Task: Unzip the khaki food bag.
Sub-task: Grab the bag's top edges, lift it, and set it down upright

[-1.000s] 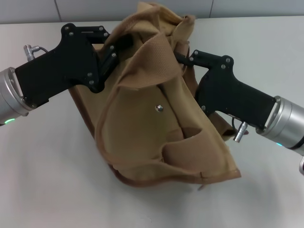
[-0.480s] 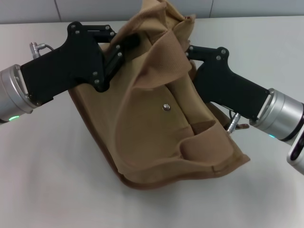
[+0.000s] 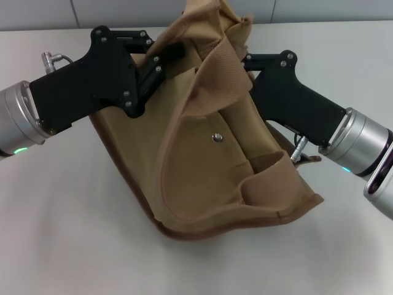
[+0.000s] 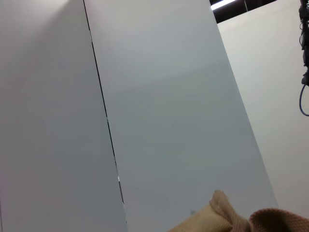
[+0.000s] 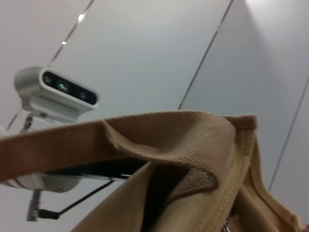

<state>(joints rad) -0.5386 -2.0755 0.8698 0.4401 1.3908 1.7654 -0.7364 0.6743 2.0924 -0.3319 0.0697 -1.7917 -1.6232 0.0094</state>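
Both hands are bracing the tan canvas food bag (image 3: 209, 147) between them, presumably exposing its zipper; left hand (image 3: 164, 56) fingers are closed on the fabric; right hand (image 3: 244, 61) finger state cannot be told.

My khaki food bag (image 3: 209, 166) is big and tan with darker brown edges. It sits on the white table, tipped over and crumpled, its top bunched up high. A wide strap (image 3: 224, 70) flops over the front. A little silver snap (image 3: 216, 137) shines on the pocket.
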